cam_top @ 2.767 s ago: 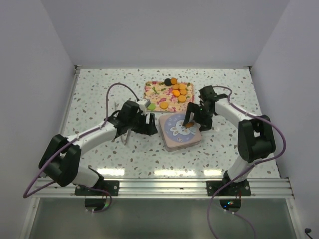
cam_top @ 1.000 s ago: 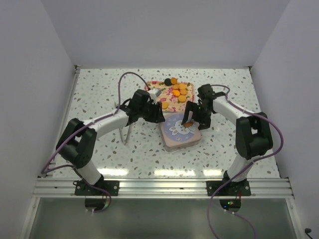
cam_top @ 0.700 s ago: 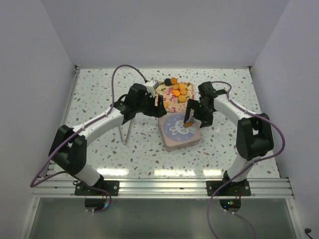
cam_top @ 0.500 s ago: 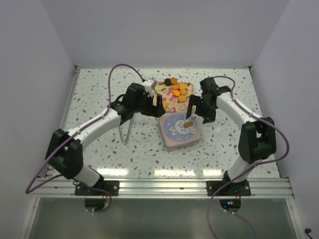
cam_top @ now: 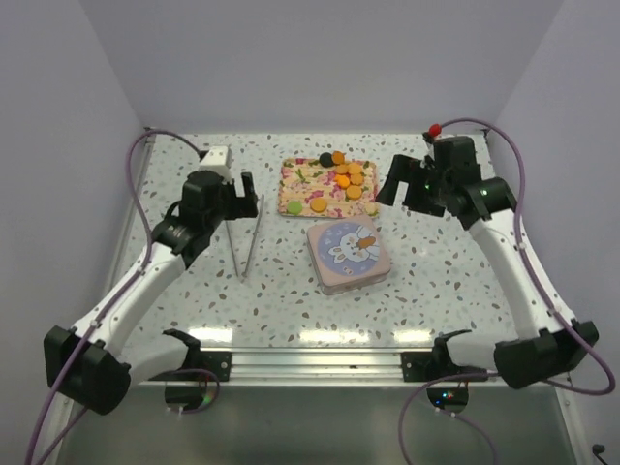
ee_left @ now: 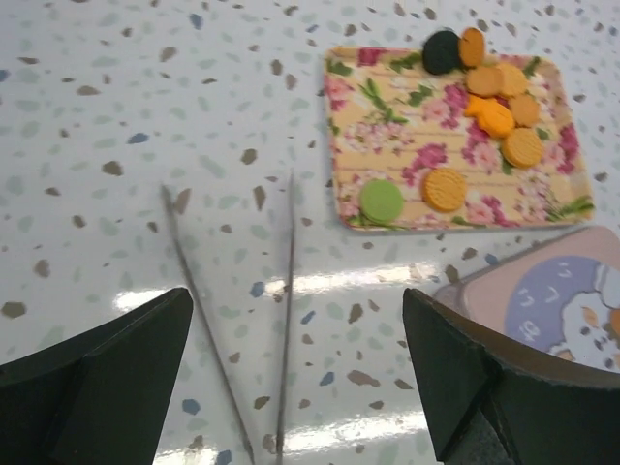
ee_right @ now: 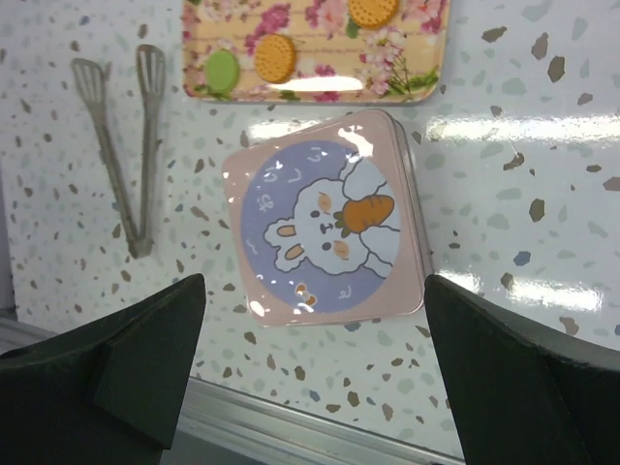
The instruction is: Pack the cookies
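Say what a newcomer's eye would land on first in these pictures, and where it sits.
A flowered tray at the far middle of the table draws the eye, bright orange cookies clustered at its right end. Nearer the arms sits a closed pink tin with a rabbit and carrot on its lid, and metal tongs lie to its left.

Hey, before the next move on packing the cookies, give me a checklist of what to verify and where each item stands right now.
1. Tin opened: not ok; the rabbit-lid tin is closed.
2. Cookies reachable: ok; the cookies lie uncovered on the floral tray.
3. Tongs free: ok; the tongs lie flat on the table, left of the tin, untouched.
4. Hands free: ok; the left gripper and the right gripper both stand open, holding nothing.
5. Room inside the tin: cannot tell; it is shut.
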{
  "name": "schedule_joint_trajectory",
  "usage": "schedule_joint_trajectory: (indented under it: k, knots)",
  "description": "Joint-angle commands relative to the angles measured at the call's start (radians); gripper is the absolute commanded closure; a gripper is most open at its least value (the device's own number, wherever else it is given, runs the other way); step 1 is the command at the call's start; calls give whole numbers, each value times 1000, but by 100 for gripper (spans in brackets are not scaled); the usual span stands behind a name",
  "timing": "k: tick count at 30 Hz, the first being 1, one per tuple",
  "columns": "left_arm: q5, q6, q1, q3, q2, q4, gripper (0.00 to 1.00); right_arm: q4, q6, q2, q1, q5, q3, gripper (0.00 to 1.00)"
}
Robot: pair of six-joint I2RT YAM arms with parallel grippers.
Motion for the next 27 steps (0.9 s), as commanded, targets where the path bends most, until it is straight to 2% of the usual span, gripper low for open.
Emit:
schedule_joint_trajectory:
  k: [1,4,7,11,14,15,17,18,20,23,24,25,27]
  knots:
    - [-311,21,0,-137,-127,76,4,50,-29,-177,-2,-71,-50,1]
    - [-400,50,3,-333,-253,241,0,115,-32,-324,-2,-89,-112,1]
    - [-480,76,3,-550,-340,390,0,143,-3,-430,-2,-37,-168,1]
    - [-595,73,5,-708,-394,483,0,109,26,-500,-2,26,-208,1]
    - [-608,84,7,-797,-405,569,0,94,20,-534,-2,33,-226,1]
    - [-611,99,5,-815,-393,596,0,90,18,-542,-2,43,-231,1]
    - [-595,127,8,-889,-365,752,0,95,18,-563,-2,48,-251,1]
    - [-574,148,14,-916,-318,884,0,98,20,-568,-2,39,-258,1]
    - [-560,152,20,-898,-226,883,0,103,18,-574,-2,27,-264,1]
    - [-554,200,37,-869,-126,1030,0,101,18,-573,-2,2,-264,1]
    - [-483,237,46,-863,-69,1065,0,104,18,-576,-2,-4,-266,1]
    - [-450,248,77,-846,-37,1142,0,110,15,-576,-2,-15,-267,1]
    - [-404,263,123,-794,58,1181,0,118,14,-579,-2,-23,-274,1]
